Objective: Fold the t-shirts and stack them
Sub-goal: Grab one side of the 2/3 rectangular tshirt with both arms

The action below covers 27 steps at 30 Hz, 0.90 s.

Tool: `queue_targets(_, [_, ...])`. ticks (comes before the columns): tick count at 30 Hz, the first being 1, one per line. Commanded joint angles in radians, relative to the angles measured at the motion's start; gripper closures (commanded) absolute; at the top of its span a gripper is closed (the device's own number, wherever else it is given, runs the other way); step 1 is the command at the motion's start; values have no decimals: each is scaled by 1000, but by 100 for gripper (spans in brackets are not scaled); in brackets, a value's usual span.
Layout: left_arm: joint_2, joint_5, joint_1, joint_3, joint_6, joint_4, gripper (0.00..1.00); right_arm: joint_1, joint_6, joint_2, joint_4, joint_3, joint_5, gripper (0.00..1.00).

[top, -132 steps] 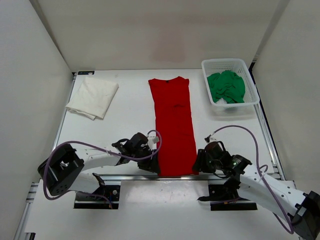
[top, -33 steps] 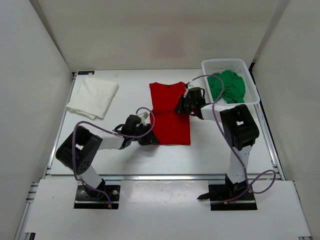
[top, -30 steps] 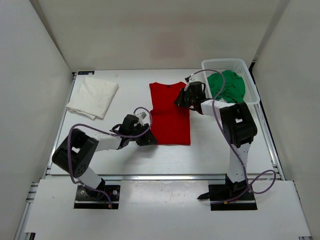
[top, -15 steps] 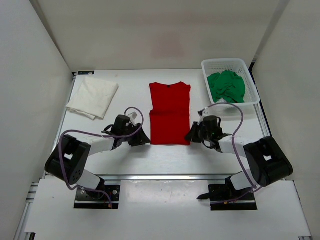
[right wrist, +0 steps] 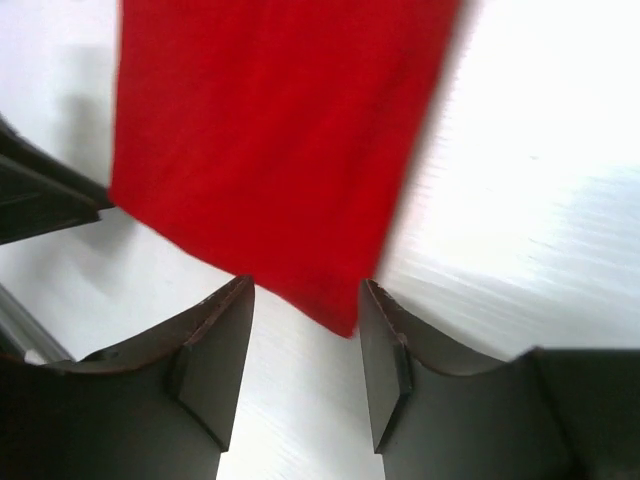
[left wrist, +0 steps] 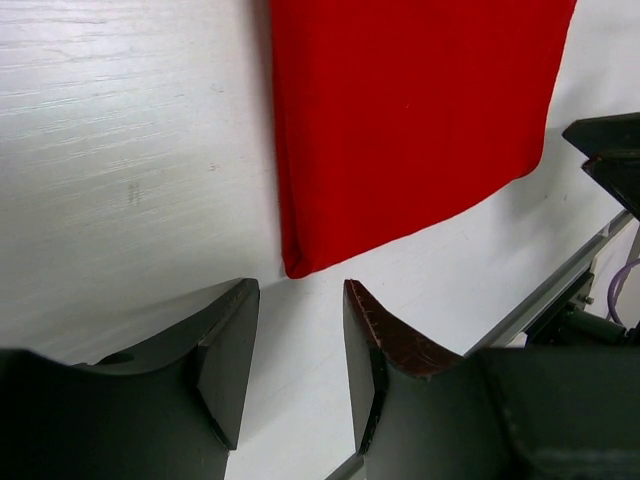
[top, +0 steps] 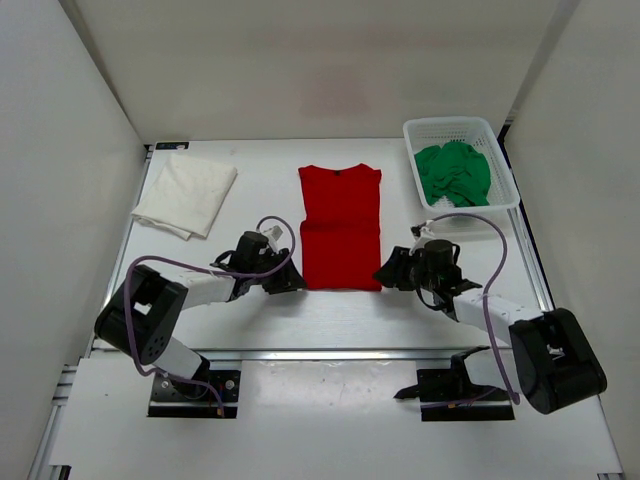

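Observation:
The red t-shirt [top: 340, 228] lies flat mid-table, folded into a short rectangle. My left gripper [top: 294, 283] is open just off its near left corner; in the left wrist view that corner [left wrist: 300, 262] lies just ahead of the open gripper [left wrist: 297, 330]. My right gripper [top: 385, 275] is open at the near right corner; in the right wrist view the red corner [right wrist: 335, 310] sits between the tips of the open gripper [right wrist: 305, 335]. The white t-shirt [top: 187, 193] lies folded at the back left. The green t-shirt [top: 453, 173] is bunched in the basket.
The white mesh basket [top: 503, 180] stands at the back right. A metal rail [top: 320, 352] runs along the table's near edge. White walls close in the left, back and right sides.
The red shirt was folded up by about a third, its near end brought back. Both grippers let go and moved to the near corners of the fold, open.

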Motion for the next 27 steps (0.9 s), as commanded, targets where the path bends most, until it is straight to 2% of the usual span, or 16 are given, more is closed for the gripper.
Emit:
queue_targets(1, [33, -47, -29, 6, 16, -33, 49, -22, -26, 6, -31, -13, 42, 55])
queue_targets(6, [56, -50, -35, 5, 13, -22, 53, -1, -17, 121, 5, 4, -8, 53])
queue_targets(8, [67, -44, -34, 9, 12, -8, 54, 8, -6, 159, 27, 18, -45, 56])
queue_targets(10, [75, -46, -38, 14, 10, -4, 61, 11, 5, 194, 64, 21, -59, 63])
queue_targets(11, [81, -41, -37, 17, 6, 5, 64, 8, 8, 204, 59, 26, -62, 74])
queue_targets(16, [78, -43, -35, 25, -2, 16, 88, 22, 23, 219, 53, 53, -73, 95])
queue_targets(17, [66, -46, -37, 18, 4, 15, 92, 22, 23, 207, 38, 56, -54, 100])
queue_targets(19, [35, -61, -37, 23, -2, -1, 100, 35, 20, 167, 15, 47, -51, 100])
queue_targets(24, [-116, -26, -35, -60, 7, -57, 100, 102, 54, 12, -60, -31, -8, 100])
queue_targets(27, [-270, -23, -75, -113, 38, -207, 100, 186, 101, -122, -166, -78, 48, 100])
